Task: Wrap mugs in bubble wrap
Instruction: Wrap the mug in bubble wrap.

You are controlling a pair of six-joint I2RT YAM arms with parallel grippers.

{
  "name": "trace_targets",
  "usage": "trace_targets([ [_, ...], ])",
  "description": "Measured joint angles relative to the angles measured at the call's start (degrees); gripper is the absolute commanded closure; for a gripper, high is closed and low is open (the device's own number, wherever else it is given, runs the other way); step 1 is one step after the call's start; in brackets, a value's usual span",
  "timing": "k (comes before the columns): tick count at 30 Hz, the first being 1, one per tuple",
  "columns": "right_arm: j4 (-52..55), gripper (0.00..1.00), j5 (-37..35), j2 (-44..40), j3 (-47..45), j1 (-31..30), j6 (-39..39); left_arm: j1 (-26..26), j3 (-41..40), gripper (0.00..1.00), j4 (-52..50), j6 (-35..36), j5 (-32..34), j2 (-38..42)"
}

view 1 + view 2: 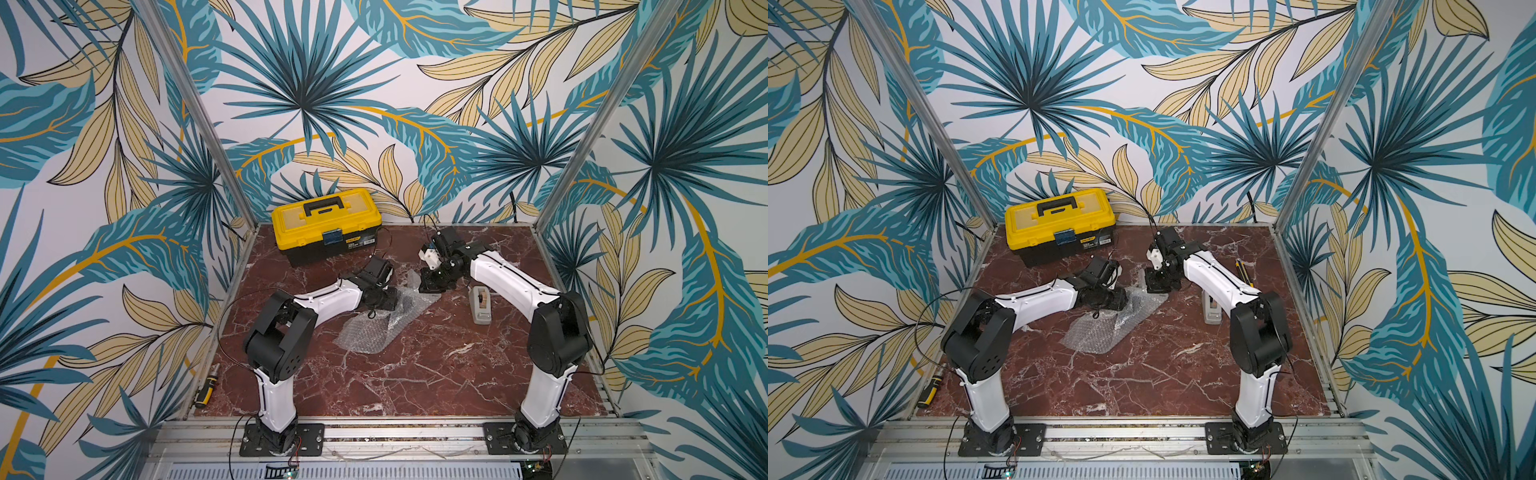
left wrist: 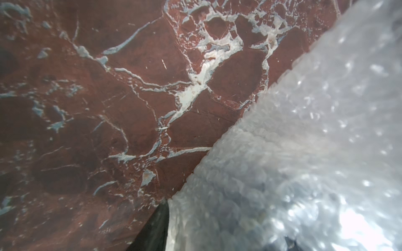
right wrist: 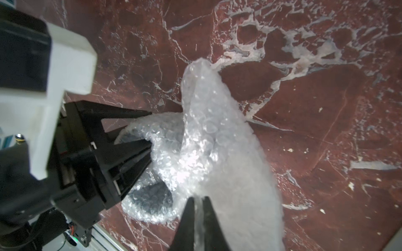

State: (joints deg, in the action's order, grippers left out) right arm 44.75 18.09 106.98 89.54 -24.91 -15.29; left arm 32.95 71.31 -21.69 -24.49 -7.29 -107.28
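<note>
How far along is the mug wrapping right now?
Partly done: the clear crinkly bubble wrap sheet already bunches over a dark round shape, likely the small dark blue mug. In hand: left claw grips that bundle, right claw pinches a wrap flap. Left: close the loose sheet trailing on the red marble table.

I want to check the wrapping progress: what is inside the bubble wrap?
Through the bubble wrap a dark rounded body shows in the right wrist view, probably the mug. Its rim and handle are covered by the crinkled sheet, so how it lies cannot be told.
</note>
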Motion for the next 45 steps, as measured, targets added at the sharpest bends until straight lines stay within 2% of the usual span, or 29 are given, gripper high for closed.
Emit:
trace_targets([
  [8, -10.1, 1.00, 8.9, -7.3, -10.7, -1.0, -5.0, 0.0, 0.0, 0.50, -0.2, -0.5, -0.5, 0.9],
  [15, -18.9, 1.00, 15.1, -5.8, -15.3, -3.5, -10.2, -0.1, 0.0, 0.50, -0.2, -0.9, -1.2, 1.7],
  [24, -22.5, 1.00, 15.8, -0.8, -15.3, -4.6, -11.7, -1.5, -1.4, 0.46, 0.0, -2.0, -3.0, 9.4],
  [28, -22.8, 1.00, 15.8, 0.1, -15.2, -4.6, -11.7, -2.3, -2.1, 0.35, 1.0, -2.5, -4.5, 11.7],
  [39, -22.8, 1.00, 15.8, 0.1, -15.1, -4.8, -11.7, -2.6, -2.1, 0.27, 2.9, -1.9, -7.9, 7.3],
  [45, -22.6, 1.00, 15.8, 0.1, -15.1, -4.8, -11.4, -2.8, -2.1, 0.29, 3.8, -1.9, -8.5, 4.2],
])
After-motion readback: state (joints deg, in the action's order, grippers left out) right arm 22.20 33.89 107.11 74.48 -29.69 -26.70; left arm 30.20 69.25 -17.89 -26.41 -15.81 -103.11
